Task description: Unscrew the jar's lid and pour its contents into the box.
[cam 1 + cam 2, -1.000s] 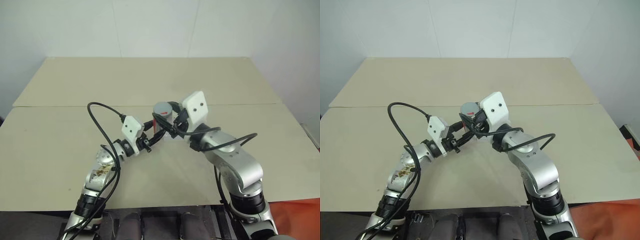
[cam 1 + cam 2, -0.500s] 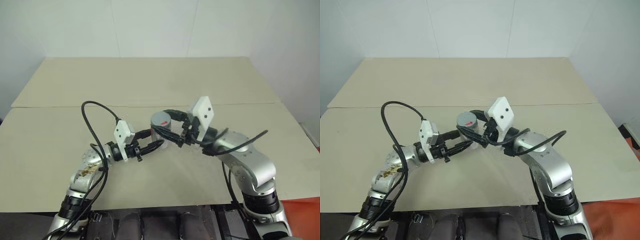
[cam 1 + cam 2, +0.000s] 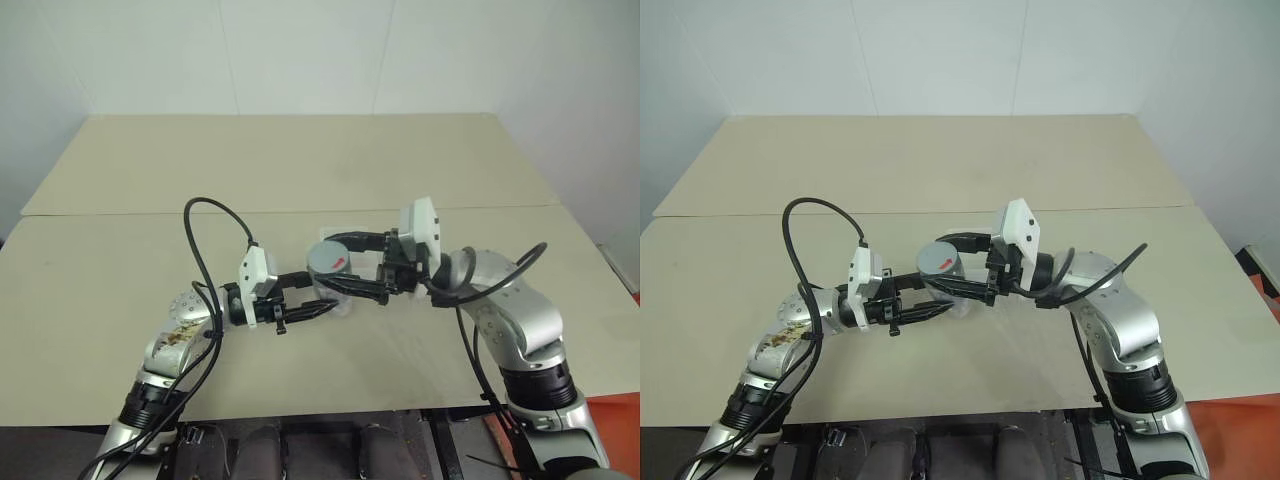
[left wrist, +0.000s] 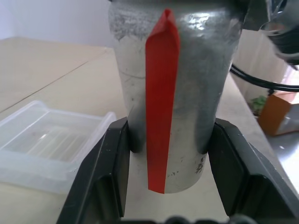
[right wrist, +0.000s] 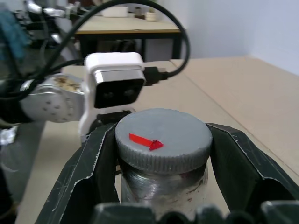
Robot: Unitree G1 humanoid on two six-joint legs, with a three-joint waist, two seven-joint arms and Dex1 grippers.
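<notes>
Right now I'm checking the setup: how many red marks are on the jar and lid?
2: a vertical red stripe down the side of the jar, and a small red mark on top of the lid. Others may be hidden behind.

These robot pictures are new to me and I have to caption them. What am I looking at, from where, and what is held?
A humanoid robot with two arms. The two wide pictures look down from its head; the close-ups come from each wrist. Over a beige table, the left gripper is shut on the jar, silvery with a red stripe. The right gripper is shut on the lid, which sits on the jar. The box, a clear plastic tray, lies on the table beyond the jar.
</notes>
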